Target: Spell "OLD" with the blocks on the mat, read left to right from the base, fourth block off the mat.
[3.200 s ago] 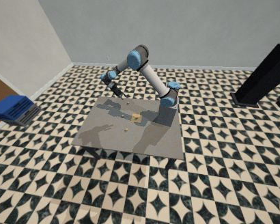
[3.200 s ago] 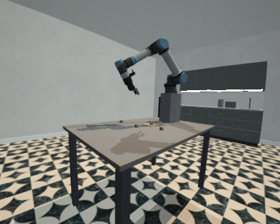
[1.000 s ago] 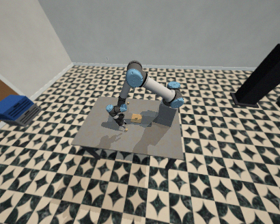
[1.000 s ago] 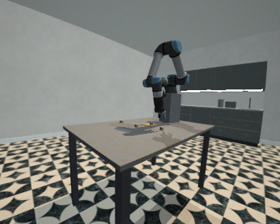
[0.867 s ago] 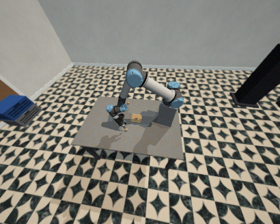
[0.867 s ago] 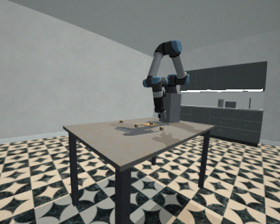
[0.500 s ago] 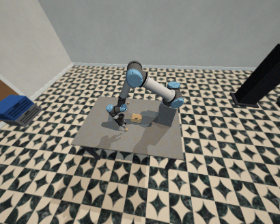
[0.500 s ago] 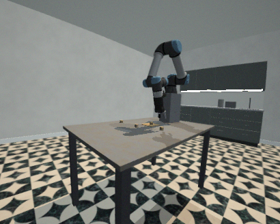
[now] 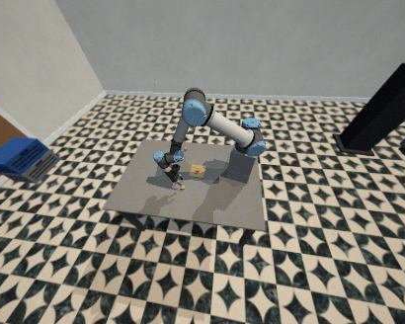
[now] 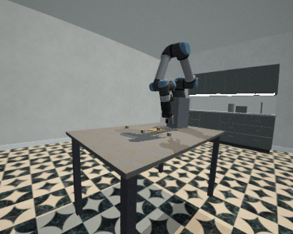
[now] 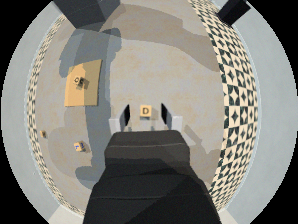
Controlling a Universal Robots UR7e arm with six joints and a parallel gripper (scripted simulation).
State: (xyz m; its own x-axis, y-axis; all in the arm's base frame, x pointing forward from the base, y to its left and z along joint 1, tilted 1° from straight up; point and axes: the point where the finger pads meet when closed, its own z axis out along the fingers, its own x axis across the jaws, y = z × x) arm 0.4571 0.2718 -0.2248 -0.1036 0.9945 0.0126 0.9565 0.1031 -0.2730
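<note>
The D block [image 11: 145, 111] [image 9: 183, 188] [image 10: 169, 134] lies flat on the table, off the mat, its letter upright in the wrist view. My gripper [image 11: 145, 110] [image 9: 178, 185] [image 10: 169, 122] is open above it, with one finger on either side in the wrist view and nothing held. The mat [image 11: 90, 98] [image 9: 202, 168] [image 10: 152, 130] lies flat. One block [image 11: 78, 81] [image 10: 158, 128] sits on it, turned, its letter perhaps O. A block with a blue mark [image 11: 79, 146] [image 10: 142, 131] and a farther block [image 11: 43, 134] [image 9: 185, 148] [image 10: 126, 127] lie off the mat; their letters are unreadable.
The table [image 9: 135, 193] [image 10: 108, 143] carries the grey robot pedestal [image 9: 240, 168] [image 10: 180, 112] beyond the mat. Arm shadows cross the table and part of the mat. The table's edge [image 10: 169, 155] lies beyond the D block's side.
</note>
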